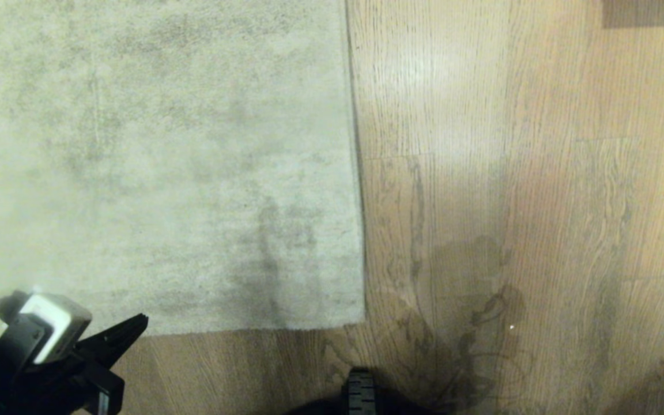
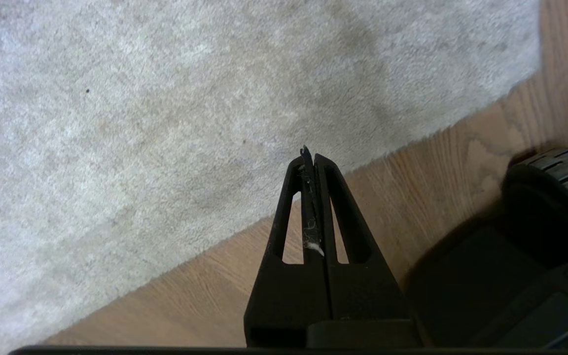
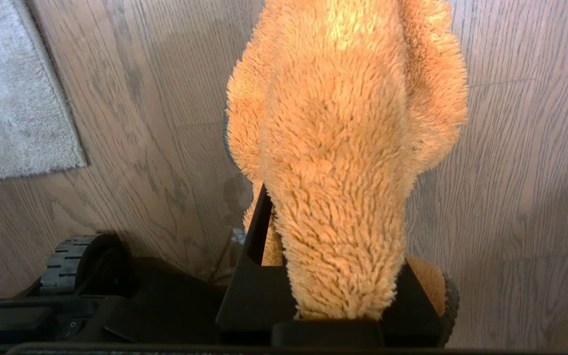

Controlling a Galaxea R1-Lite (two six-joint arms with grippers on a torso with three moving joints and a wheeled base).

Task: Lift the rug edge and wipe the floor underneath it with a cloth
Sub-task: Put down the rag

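Rug (image 1: 153, 161) is spread flat over the floor (image 1: 539, 202), its rug edge (image 1: 361, 311) ending in a corner near the robot's wheel (image 1: 361, 392). The empty left gripper (image 2: 309, 153), fingers pressed together, is held over the near border. The cloth (image 3: 343, 148) is clamped in the right gripper (image 3: 333, 296) above bare planks. No writing is seen.

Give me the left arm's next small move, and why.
Probably open the jaws and lower the left gripper to the rug edge near the corner. The jaws are shut and empty above the rug, which lies flat on the floor, so nothing is lifted yet. The right gripper already holds the cloth, ready to wipe.
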